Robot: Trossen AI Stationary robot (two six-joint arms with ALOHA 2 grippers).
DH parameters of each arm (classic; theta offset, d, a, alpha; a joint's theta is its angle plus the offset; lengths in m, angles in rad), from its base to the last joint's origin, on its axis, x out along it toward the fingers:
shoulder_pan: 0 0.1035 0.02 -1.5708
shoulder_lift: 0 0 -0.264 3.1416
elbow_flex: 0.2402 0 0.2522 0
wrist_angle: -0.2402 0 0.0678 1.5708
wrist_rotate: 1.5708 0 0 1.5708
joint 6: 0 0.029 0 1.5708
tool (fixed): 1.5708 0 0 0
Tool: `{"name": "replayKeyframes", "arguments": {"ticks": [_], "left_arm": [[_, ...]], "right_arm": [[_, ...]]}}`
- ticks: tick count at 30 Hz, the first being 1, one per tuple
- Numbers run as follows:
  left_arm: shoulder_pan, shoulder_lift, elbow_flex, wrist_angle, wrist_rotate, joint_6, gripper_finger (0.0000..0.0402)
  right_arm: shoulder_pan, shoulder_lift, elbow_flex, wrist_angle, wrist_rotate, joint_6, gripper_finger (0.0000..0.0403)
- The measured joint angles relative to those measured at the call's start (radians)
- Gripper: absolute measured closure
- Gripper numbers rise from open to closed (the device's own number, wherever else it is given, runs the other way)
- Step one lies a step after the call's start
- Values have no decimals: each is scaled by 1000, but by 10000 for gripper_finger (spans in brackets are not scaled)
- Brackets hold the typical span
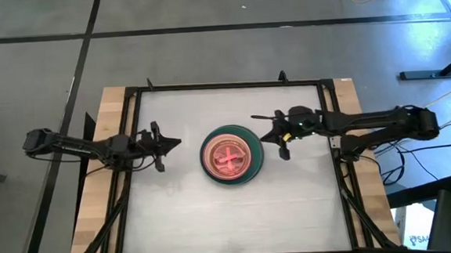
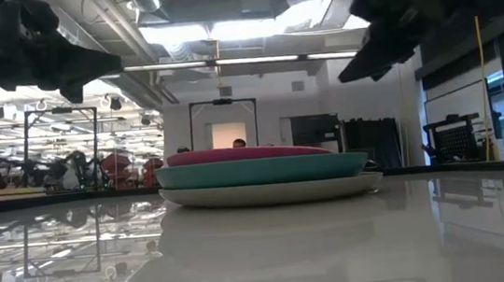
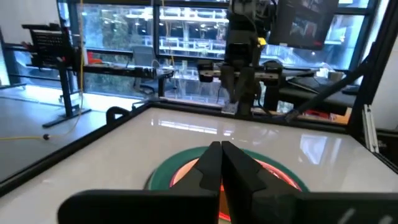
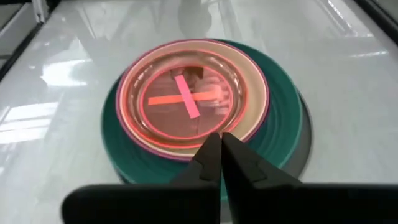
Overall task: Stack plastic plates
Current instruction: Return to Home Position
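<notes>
A stack of plastic plates (image 1: 230,155) sits in the middle of the white table: a grey plate at the bottom, a dark green one (image 4: 286,124) on it, then peach and magenta rims (image 4: 258,81), and small pink-orange plates (image 4: 186,99) on top with a pink cross showing. In the low view the stack (image 2: 265,172) rests flat on the table. My left gripper (image 1: 175,142) hovers left of the stack, shut and empty. My right gripper (image 1: 259,129) hovers to the stack's right and slightly farther, shut and empty. Both are raised above the table.
The white table (image 1: 176,216) is framed by a black rail (image 1: 223,85) with wooden strips at its left and right sides. Free room lies all around the stack. Beyond the table there is a workshop room with racks and equipment.
</notes>
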Motion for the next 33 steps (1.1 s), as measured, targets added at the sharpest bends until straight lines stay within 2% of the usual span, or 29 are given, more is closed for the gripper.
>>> {"name": "replayKeyframes", "arguments": {"ticks": [6,12,25,33], "left_arm": [[10,-106,-6,-124,-37,-2,394],[11,-182,-6,-170,-48,-1,394],[10,-266,-6,-259,-49,0,394],[10,-272,-6,-270,-49,0,394]], "right_arm": [[0,-197,-143,80,-6,23,391],[0,-396,-289,179,-6,33,401],[0,-835,-496,178,50,103,402],[0,-1019,-588,141,67,122,400]]}}
